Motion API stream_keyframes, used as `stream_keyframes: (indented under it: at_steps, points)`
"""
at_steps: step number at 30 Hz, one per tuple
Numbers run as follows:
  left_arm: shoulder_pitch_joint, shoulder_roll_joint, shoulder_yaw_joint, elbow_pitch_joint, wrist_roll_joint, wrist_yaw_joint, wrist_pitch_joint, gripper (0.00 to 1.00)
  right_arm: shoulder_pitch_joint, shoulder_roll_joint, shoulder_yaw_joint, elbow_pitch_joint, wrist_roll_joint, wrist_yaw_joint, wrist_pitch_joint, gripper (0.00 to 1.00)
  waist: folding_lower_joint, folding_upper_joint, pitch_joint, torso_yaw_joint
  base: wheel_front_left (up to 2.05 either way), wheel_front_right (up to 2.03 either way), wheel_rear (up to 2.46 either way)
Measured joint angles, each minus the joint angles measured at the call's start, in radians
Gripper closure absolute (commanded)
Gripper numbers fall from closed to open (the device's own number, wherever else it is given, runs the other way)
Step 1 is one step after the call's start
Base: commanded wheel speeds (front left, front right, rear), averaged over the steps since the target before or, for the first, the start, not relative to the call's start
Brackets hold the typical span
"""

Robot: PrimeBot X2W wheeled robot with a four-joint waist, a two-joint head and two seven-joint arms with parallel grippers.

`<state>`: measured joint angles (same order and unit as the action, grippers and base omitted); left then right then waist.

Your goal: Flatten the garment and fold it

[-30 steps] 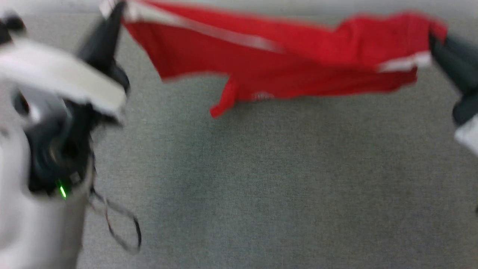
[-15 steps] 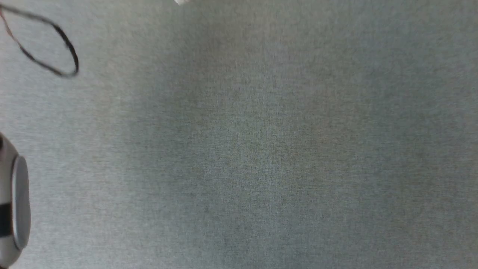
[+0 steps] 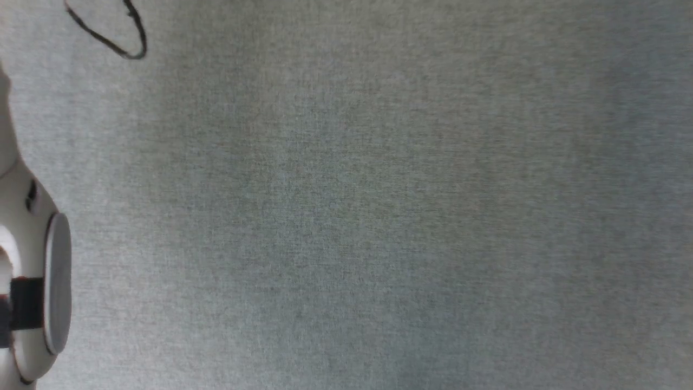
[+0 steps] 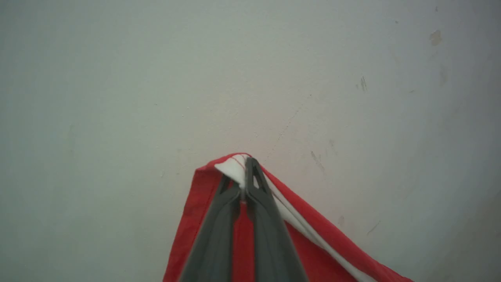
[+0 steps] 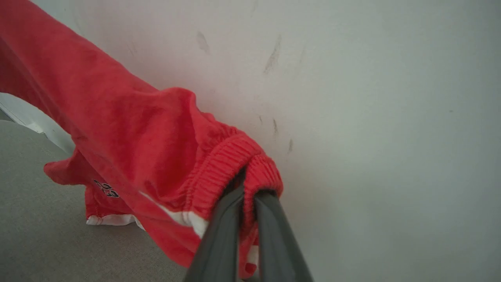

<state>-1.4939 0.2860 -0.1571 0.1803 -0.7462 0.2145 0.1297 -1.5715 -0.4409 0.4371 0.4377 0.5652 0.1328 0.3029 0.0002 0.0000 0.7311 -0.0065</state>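
Light, limp and likely to sag, the bright red soft fabric shorts (image 5: 129, 141) hang before the pale scuffed wall (image 4: 156, 78), the left gripper (image 4: 244, 172) pinched on a white-trimmed corner and the right gripper (image 5: 248, 188) clamped on the gathered waistband, both sound holds.

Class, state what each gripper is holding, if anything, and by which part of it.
Both hold the red shorts. The left gripper pinches a white-striped corner. The right gripper pinches the gathered waistband.

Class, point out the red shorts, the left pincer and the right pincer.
red shorts (image 5: 137, 129): right wrist view, middle of the fabric.
left pincer (image 4: 239, 172): left wrist view, between fingertips.
right pincer (image 5: 252, 192): right wrist view, between fingertips.
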Motion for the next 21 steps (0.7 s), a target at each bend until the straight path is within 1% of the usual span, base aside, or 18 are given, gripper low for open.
stream_keyframes:
  at_steps: [2, 7, 11, 15, 17, 21]
  points:
    - [0.013, 0.000, -0.009, 0.014, -0.004, -0.030, -0.009, 1.00, 0.002, -0.017, 0.027, 0.016, 0.013, 0.000, -0.019, 1.00, 0.0000, 0.0000, 0.025, 0.006, 0.00, 0.00, 0.00]
    - [0.058, -0.015, -0.012, 0.028, -0.037, -0.072, -0.025, 1.00, 0.050, -0.062, 0.119, 0.000, 0.079, 0.000, -0.054, 1.00, 0.0001, 0.0000, 0.069, 0.019, 0.00, 0.00, 0.00]
    - [0.121, -0.032, -0.013, 0.002, -0.069, -0.082, -0.025, 1.00, 0.120, -0.110, 0.170, -0.068, 0.162, 0.000, -0.079, 1.00, -0.0001, 0.0000, 0.062, 0.026, 0.00, 0.00, 0.00]
    - [0.214, -0.031, -0.035, -0.063, -0.073, -0.092, -0.021, 1.00, 0.211, -0.172, 0.194, -0.171, 0.241, 0.000, -0.106, 1.00, -0.0003, 0.0000, 0.033, 0.027, 0.00, 0.00, 0.00]
    - [0.289, -0.026, -0.051, -0.104, -0.076, -0.101, -0.010, 1.00, 0.279, -0.198, 0.195, -0.216, 0.277, 0.000, -0.121, 1.00, -0.0003, 0.0000, 0.014, 0.027, 0.00, 0.00, 0.00]
    - [0.483, -0.002, -0.079, -0.208, -0.079, -0.094, 0.016, 1.00, 0.430, -0.234, 0.181, -0.277, 0.332, 0.000, -0.140, 1.00, -0.0004, 0.0000, -0.031, 0.025, 0.00, 0.00, 0.00]
